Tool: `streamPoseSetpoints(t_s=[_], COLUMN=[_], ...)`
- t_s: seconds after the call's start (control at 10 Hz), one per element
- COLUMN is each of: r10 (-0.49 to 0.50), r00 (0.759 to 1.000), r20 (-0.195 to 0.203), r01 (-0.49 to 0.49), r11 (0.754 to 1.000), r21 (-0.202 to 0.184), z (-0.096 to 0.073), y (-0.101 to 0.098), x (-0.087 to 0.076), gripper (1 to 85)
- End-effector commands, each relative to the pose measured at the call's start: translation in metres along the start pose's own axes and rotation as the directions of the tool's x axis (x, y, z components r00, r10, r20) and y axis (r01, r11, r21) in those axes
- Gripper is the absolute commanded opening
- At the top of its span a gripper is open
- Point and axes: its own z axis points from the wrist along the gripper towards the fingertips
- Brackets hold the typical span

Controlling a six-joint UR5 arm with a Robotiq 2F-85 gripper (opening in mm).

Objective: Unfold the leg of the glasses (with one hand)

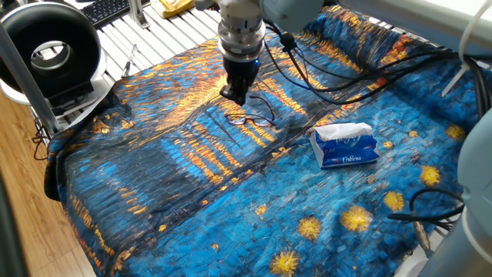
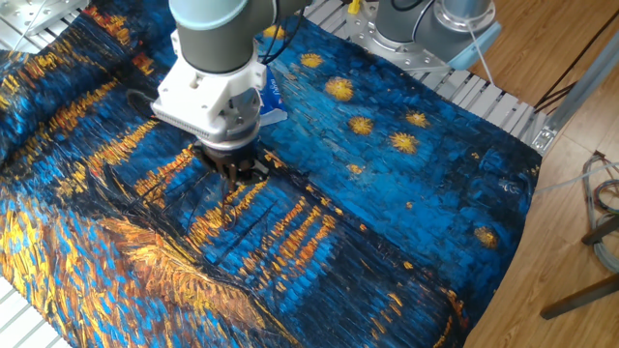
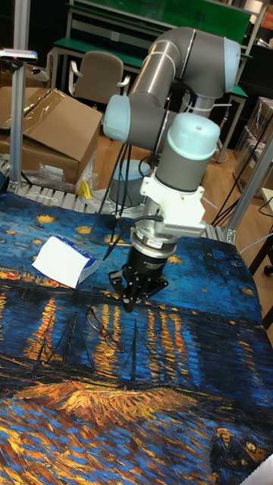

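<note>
My hand (image 1: 234, 95) hangs low over the table (image 1: 192, 223), which is draped in a blue and orange painted cloth (image 1: 154, 177), and my jaws point straight down at it. In one fixed view the tips sit just above and a little behind the glasses (image 1: 250, 117), near one of the thin legs that arcs up from the frame; I cannot tell from that view whether I touch it. The glasses lie flat on the cloth, lenses side by side, dark wire hard to pick out against the pattern. In the tall fixed view my hand (image 3: 135, 294) shows the fingers drawn close with only a narrow gap at the tips, nothing between them that I can make out, and the glasses (image 3: 101, 324) lie just in front and to one side of the tips. In the other fixed view the glasses show faintly just below my fingertips, nearly lost in the cloth. The blue-white tissue pack (image 1: 345, 145) lies well apart from the glasses in one fixed view, and in the tall fixed view it (image 3: 64, 261) sits beyond them, near the table's far edge.
</note>
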Motion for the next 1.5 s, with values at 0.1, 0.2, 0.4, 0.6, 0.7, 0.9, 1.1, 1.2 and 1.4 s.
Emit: streamPoseSetpoints(t_s=[0.1,0.2,0.4,0.6,0.7,0.9,1.1,1.2,1.4], r10=[0.009,0.007,-0.007,-0.023,-0.027,-0.03,-0.032,-0.031,-0.039], r00=[0.997,0.995,0.993,0.992,0.992,0.991,0.993,0.993,0.996], r20=[-0.08,-0.095,-0.118,-0.126,-0.125,-0.127,-0.115,-0.11,-0.086], r01=[-0.009,-0.006,0.01,0.029,0.033,0.037,0.036,0.035,0.041], r11=[1.0,1.0,1.0,0.999,0.998,0.998,0.999,0.999,0.999], r21=[-0.002,0.008,0.026,0.041,0.047,0.051,0.038,0.038,0.015], z=[-0.001,-0.005,-0.011,-0.012,-0.011,-0.011,-0.011,-0.011,-0.015], y=[-0.007,-0.01,-0.02,-0.031,-0.035,-0.036,-0.031,-0.03,-0.015], x=[0.026,0.031,0.039,0.044,0.045,0.045,0.041,0.039,0.028], gripper=[1.0,1.0,1.0,1.0,1.0,1.0,1.0,1.0,4.7])
